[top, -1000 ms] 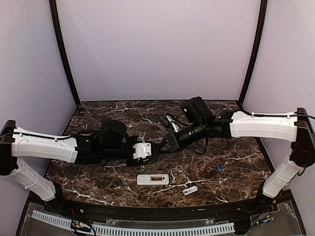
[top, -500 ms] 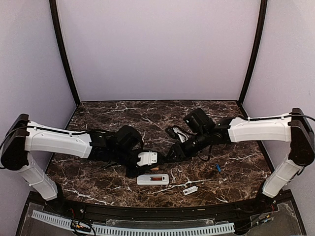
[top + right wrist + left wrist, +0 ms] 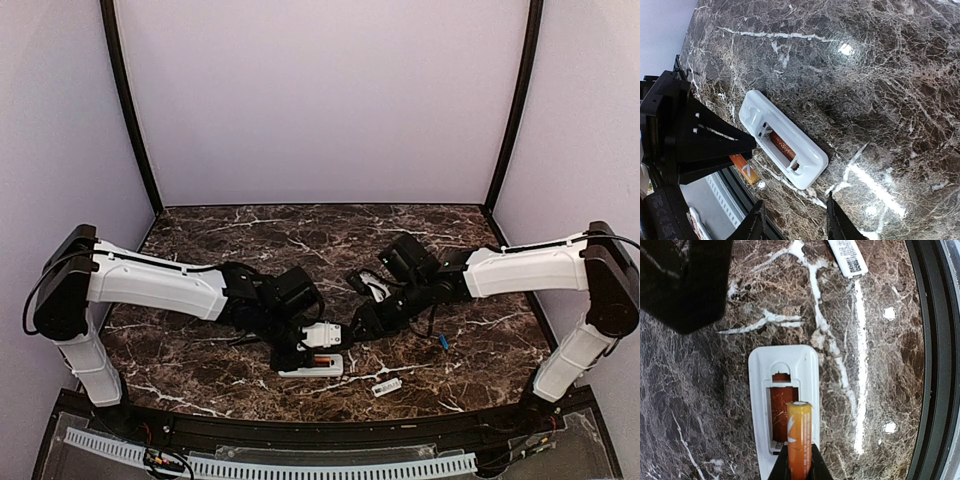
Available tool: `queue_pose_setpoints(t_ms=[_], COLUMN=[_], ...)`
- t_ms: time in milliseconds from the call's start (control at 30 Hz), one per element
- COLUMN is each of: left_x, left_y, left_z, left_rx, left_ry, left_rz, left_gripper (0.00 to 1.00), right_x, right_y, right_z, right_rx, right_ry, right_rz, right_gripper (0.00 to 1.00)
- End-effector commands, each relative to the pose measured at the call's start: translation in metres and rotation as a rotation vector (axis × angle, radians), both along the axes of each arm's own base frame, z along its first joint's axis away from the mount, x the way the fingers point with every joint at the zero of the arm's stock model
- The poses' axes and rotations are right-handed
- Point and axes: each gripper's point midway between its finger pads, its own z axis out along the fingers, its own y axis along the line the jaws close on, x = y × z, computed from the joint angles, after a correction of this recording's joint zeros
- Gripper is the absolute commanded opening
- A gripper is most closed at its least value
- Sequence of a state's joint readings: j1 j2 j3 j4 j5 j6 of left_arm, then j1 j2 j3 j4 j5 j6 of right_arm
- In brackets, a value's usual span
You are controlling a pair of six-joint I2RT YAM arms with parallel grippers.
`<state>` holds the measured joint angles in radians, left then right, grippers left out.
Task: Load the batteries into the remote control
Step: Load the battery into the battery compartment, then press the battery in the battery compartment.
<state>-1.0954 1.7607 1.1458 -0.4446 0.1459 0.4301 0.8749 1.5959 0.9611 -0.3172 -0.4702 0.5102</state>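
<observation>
The left arm (image 3: 150, 285) reaches low across the dark marbled table (image 3: 250, 230) toward its near edge. The left gripper (image 3: 799, 467) is pinched tight on the base of the orange battery (image 3: 799, 435). The cell points out beyond the fingertips, with its pale end cap farthest from the fingers.

Seen from the left wrist, the battery lies lengthwise over the right side of the open battery bay (image 3: 779, 412), its cap roughly level with the middle of the bay. I can't tell whether it touches the plastic. The remote control (image 3: 760, 390) lies flat with its back up, near the front edge of the table and roughly centred between the two arms. The floor of its bay looks reddish-brown.

Just right of the remote, the right gripper (image 3: 796, 221) hangs low over the marble. Its fingers (image 3: 756, 222) are spread apart with only table between them. Its camera looks across at the remote and at the other gripper's black jaws.

Further right and closer to the front edge lies a small white cover piece (image 3: 387, 386), flat on the marble and apart from the remote. The blue battery (image 3: 443, 341) lies by itself on the table beyond that, below the right arm (image 3: 520, 265) and well apart from the remote
</observation>
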Motion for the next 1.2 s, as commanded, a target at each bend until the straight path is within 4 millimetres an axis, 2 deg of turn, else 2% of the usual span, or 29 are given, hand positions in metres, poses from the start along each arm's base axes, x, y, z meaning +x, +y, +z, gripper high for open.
queue_pose_setpoints(t_ms=[0,300,467,633,867,1033,1133,1167], left_x=[0.002,0.005,0.002,-0.008,0.003,0.008,0.017,0.018], left_y=[0.010,0.021,0.019,0.012,0.011,0.003,-0.001,-0.001], left_z=[-0.002,-0.003,0.001,-0.003,-0.003,0.013,0.040,0.043], left_rx=[0.073,0.182,0.221,0.224,0.232,0.165,0.049,0.020], left_ry=[0.012,0.003,-0.011,0.023,-0.028,-0.036,0.002,0.027], left_rz=[0.041,0.086,0.072,0.059,0.083,0.111,0.157,0.184], left_gripper=[0.07,0.09,0.14,0.17,0.17,0.18,0.22,0.26], right_x=[0.006,0.005,0.005,0.004,0.003,0.003,0.006,0.008], right_y=[0.002,0.001,0.002,0.002,0.000,0.001,0.000,0.000], right_z=[0.008,0.006,0.005,0.002,0.003,0.005,0.008,0.011], right_rx=[0.032,0.034,0.036,0.036,0.040,0.042,0.021,0.011], right_ry=[-0.038,-0.040,-0.036,-0.030,-0.029,-0.041,-0.076,-0.100], right_rz=[-0.009,-0.007,-0.003,-0.002,-0.006,0.006,0.033,0.047], right_gripper=[0.39,0.40,0.41,0.41,0.41,0.41,0.41,0.42])
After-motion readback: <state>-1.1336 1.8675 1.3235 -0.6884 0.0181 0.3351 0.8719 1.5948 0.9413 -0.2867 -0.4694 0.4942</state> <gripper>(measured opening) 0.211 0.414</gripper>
